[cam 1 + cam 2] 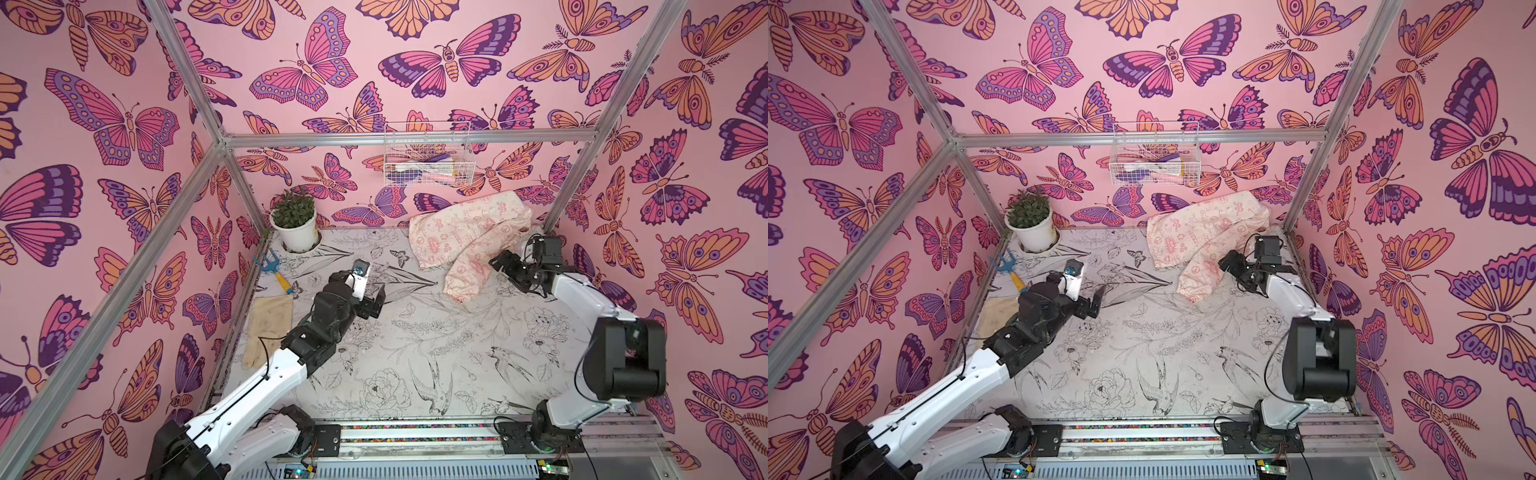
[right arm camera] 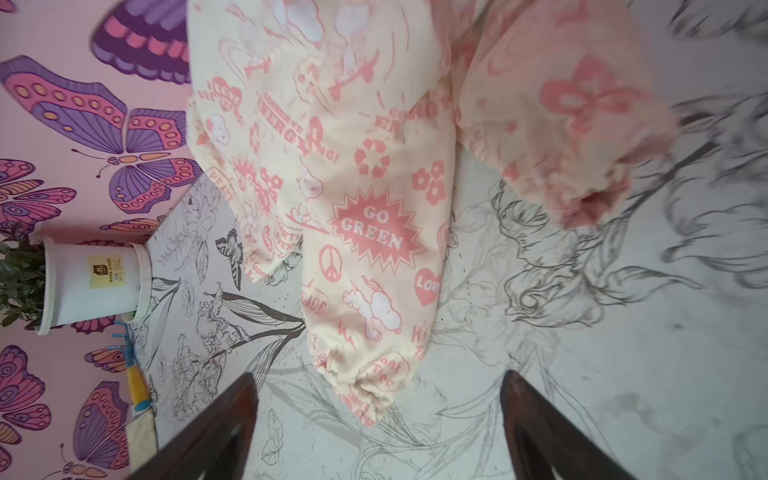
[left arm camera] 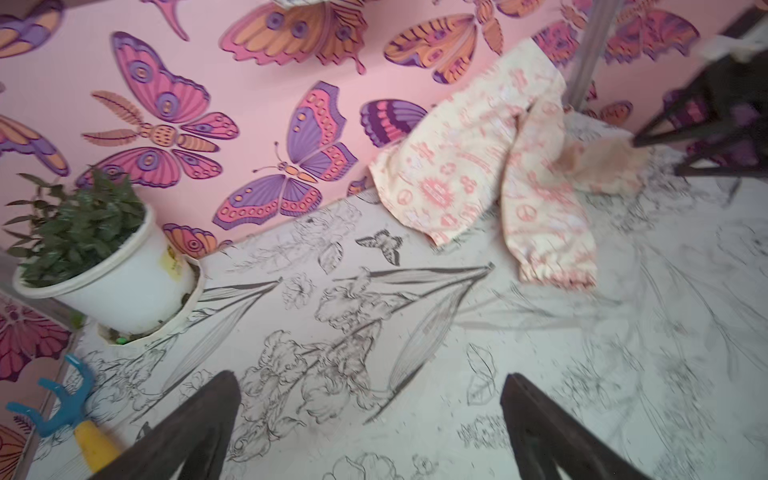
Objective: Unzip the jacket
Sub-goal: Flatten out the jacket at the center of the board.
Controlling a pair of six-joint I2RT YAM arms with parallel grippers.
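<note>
Two grippers, both empty: right gripper (image 1: 501, 262) jaws spread wide, nothing between. Jacket (image 1: 465, 235) just ahead of it, heaped against back wall, one sleeve (image 2: 365, 291) draped toward fingertips, cuff end nearest. Likely lined up on sleeve to drag garment out flat, since zipper hidden in folds. Left gripper (image 1: 375, 300) fully spread above bare table (image 1: 415, 340), jacket well ahead, off to its right; probably waiting to pin fabric.
</note>
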